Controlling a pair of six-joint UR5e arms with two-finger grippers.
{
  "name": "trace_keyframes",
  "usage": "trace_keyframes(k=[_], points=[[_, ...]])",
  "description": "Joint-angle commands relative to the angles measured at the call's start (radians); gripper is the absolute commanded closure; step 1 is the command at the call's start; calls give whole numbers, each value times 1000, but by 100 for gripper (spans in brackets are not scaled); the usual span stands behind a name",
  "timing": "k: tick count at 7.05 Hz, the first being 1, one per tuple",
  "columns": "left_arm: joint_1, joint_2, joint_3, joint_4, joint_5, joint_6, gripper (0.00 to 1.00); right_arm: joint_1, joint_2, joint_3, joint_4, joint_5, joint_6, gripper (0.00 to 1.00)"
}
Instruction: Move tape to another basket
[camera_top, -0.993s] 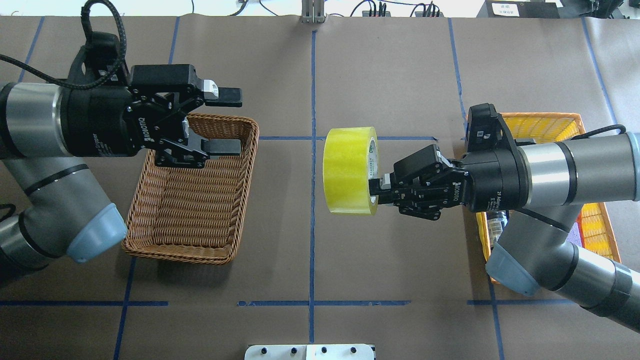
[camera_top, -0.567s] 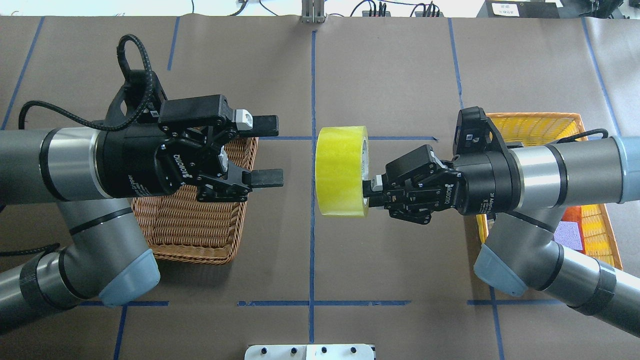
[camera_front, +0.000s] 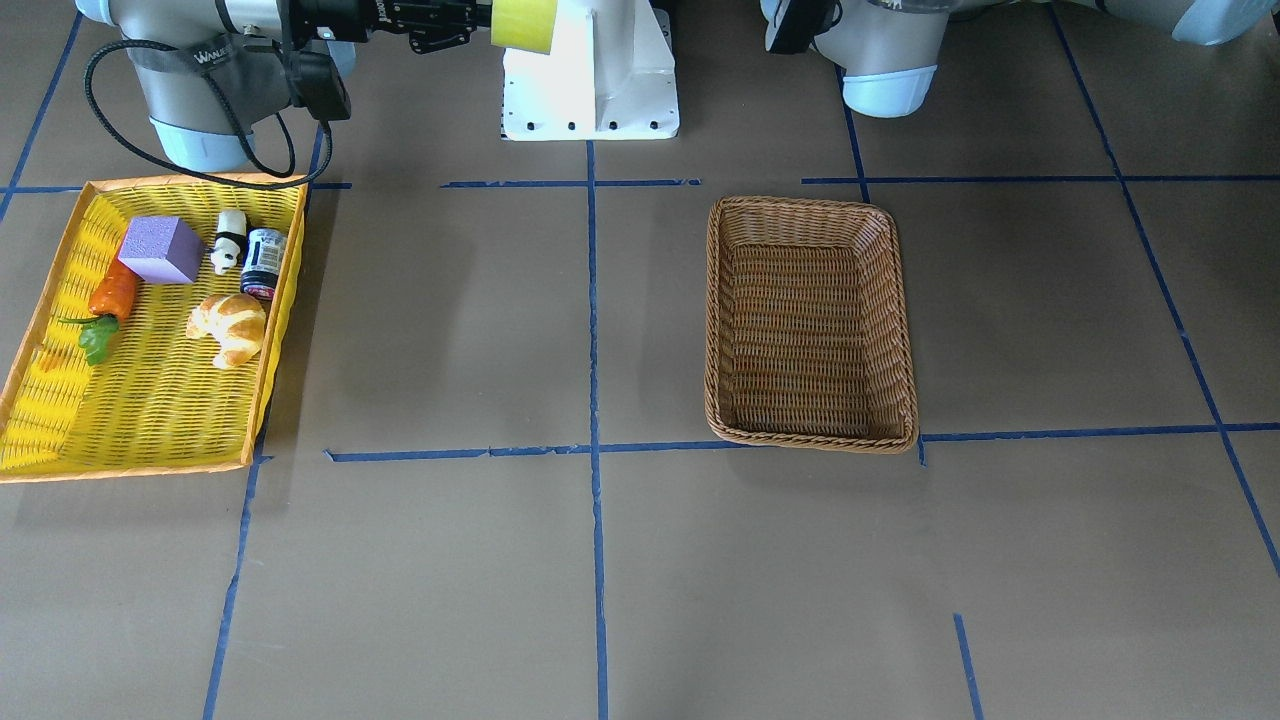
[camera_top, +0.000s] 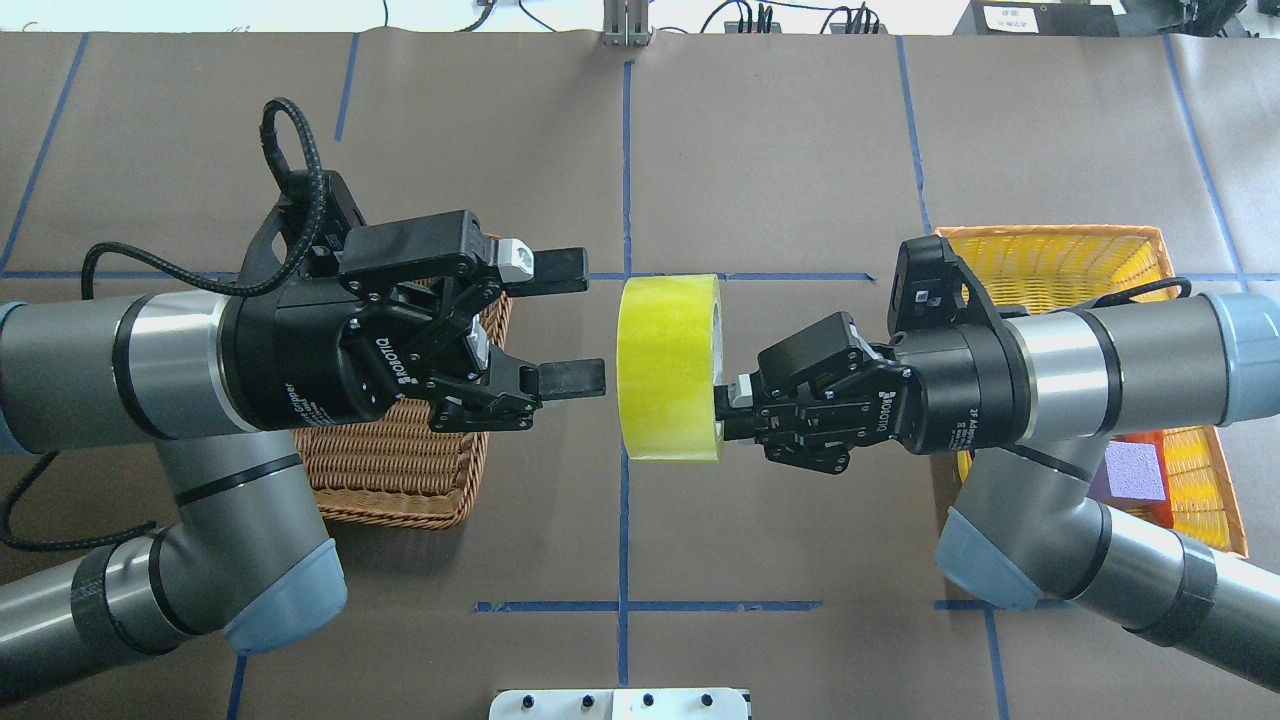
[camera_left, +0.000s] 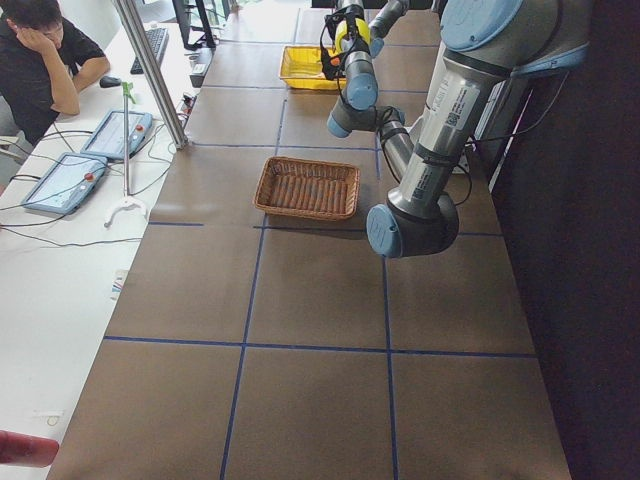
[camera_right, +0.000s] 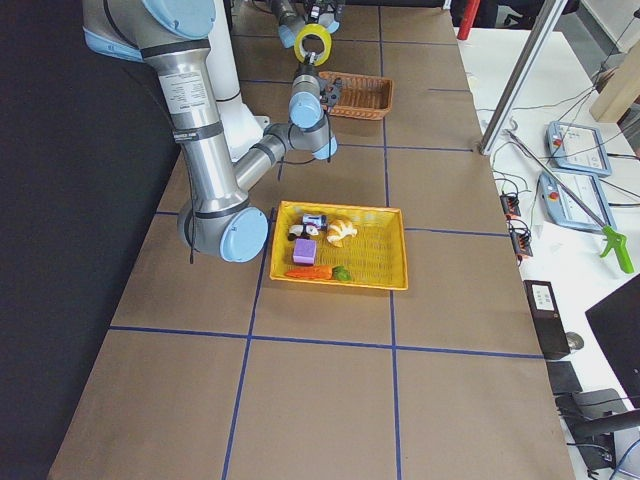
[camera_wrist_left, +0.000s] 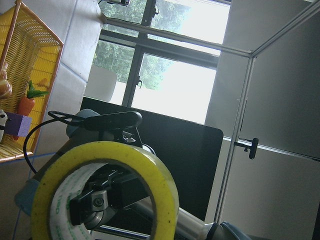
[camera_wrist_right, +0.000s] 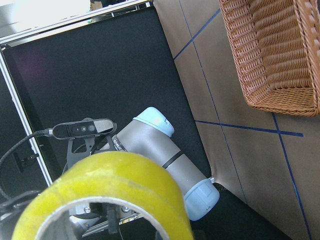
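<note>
The yellow tape (camera_top: 668, 367) hangs in the air over the table's middle, on edge, its core facing each arm. My right gripper (camera_top: 724, 405) is shut on the tape's wall, one finger inside the core. The tape also shows in the front view (camera_front: 522, 25), the left wrist view (camera_wrist_left: 167, 192) and the right wrist view (camera_wrist_right: 117, 177). My left gripper (camera_top: 570, 323) is open, its fingertips (camera_top: 572, 378) just left of the tape, apart from it. The brown wicker basket (camera_top: 400, 480) lies partly under my left arm; it is empty (camera_front: 810, 205).
The yellow, orange-rimmed tray (camera_front: 150, 465) sits on my right side and holds a purple block (camera_front: 160, 250), a croissant (camera_front: 230, 325), a carrot (camera_front: 112, 292), a small bottle (camera_front: 264, 262) and a panda figure (camera_front: 230, 240). A person (camera_left: 45, 60) sits beyond the table's far edge.
My left gripper has moved right, off the basket, up to the tape, still open. My right gripper has carried the tape a little left and nearer.
</note>
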Motion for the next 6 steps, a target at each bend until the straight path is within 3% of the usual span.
trace_keyframes(k=[1, 3, 4, 6], points=[[2, -10, 7, 0, 12, 1, 0, -19, 9, 1, 2, -2, 0, 100], [21, -24, 15, -2, 30, 1, 0, -29, 12, 1, 2, -11, 0, 100], [21, -25, 15, -5, 30, 1, 6, -32, 12, 1, 2, -13, 0, 100], [23, -24, 20, -5, 30, 1, 36, -35, 12, 1, 2, -14, 0, 100]])
